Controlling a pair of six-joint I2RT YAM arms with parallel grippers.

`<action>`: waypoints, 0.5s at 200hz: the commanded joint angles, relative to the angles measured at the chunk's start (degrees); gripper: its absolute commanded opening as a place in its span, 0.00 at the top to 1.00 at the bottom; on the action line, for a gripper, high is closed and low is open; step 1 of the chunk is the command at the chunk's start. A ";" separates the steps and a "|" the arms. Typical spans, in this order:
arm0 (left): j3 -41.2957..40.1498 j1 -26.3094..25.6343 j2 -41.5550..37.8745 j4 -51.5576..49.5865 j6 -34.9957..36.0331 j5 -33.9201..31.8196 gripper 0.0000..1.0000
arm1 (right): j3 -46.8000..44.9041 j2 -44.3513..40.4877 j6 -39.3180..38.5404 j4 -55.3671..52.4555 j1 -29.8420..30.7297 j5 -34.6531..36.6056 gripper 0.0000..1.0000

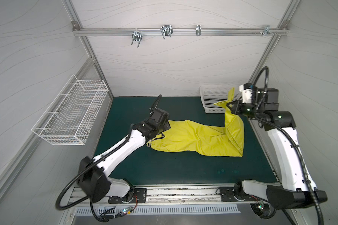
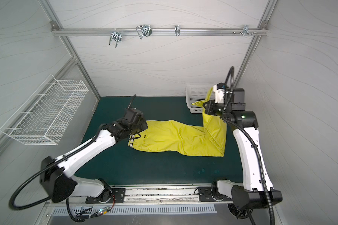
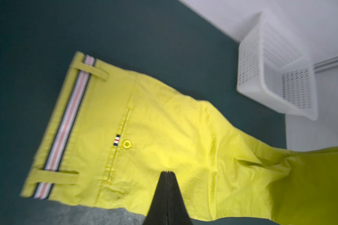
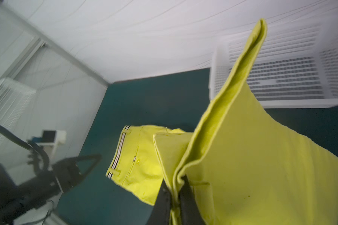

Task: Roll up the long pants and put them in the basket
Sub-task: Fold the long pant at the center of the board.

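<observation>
The long pants (image 1: pixel 193 140) lie left-to-right. Right gripper (image 1: pixel 230 106) pinches the raised right hem (image 4: pixel 232 93); waistband (image 1: pixel 149 145) lies leftward, near the left gripper (image 3: pixel 167 172), closed and empty.

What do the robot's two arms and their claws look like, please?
The left arm and right arm have white shells, black joints and black ribbed cable hoses. The left claw and right claw are black and tapered; a green light glows on the right arm.
</observation>
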 commanded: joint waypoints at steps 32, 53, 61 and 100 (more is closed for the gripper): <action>-3.89 -0.34 -13.57 -13.16 1.01 -9.74 0.96 | 3.40 11.64 1.08 8.09 23.79 11.21 1.00; -4.51 0.15 -15.52 -14.93 0.23 -9.94 0.96 | 8.97 17.92 0.14 7.30 29.64 13.16 1.00; -4.50 0.28 -16.13 -15.71 -0.04 -10.27 0.96 | 10.80 19.81 0.10 7.20 31.32 13.42 1.00; -4.54 2.48 -19.57 -16.77 0.81 -10.92 0.93 | 19.77 27.06 0.13 6.85 35.16 10.55 1.00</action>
